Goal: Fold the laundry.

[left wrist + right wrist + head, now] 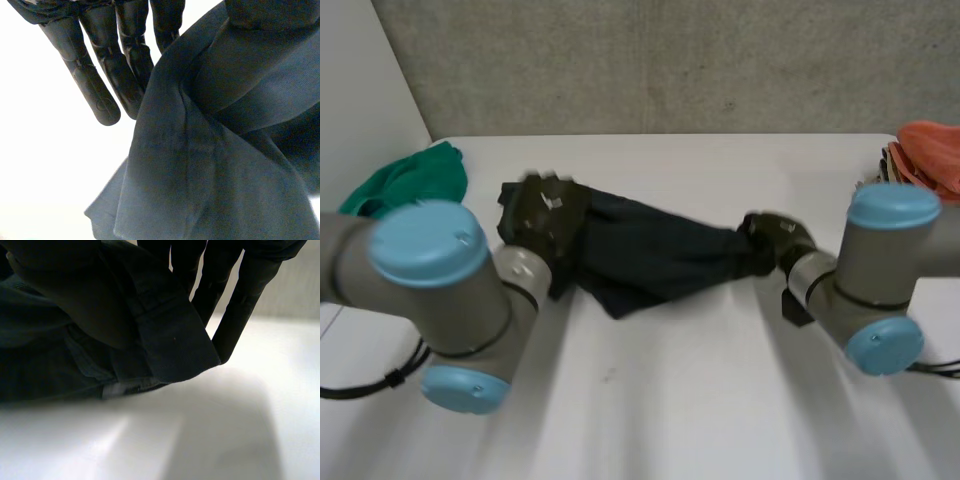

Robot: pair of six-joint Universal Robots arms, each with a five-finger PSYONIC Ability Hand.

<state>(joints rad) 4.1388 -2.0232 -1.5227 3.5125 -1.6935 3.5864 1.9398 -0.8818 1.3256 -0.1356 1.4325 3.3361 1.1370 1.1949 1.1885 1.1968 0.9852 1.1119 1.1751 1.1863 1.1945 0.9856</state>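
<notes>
A dark navy garment (650,250) hangs stretched between my two hands over the middle of the white table (700,400). My left hand (542,215) holds its bunched left end. In the left wrist view the straight fingers (95,85) lie against the cloth (225,150), which runs up between them and the thumb. My right hand (775,240) grips the narrow right end. In the right wrist view a hemmed edge of the cloth (165,330) is pinched between the thumb and the straight fingers (245,300), just above the table.
A green cloth (415,178) lies bunched at the table's far left edge. An orange-red cloth (930,155) lies at the far right edge. A grey wall stands behind the table.
</notes>
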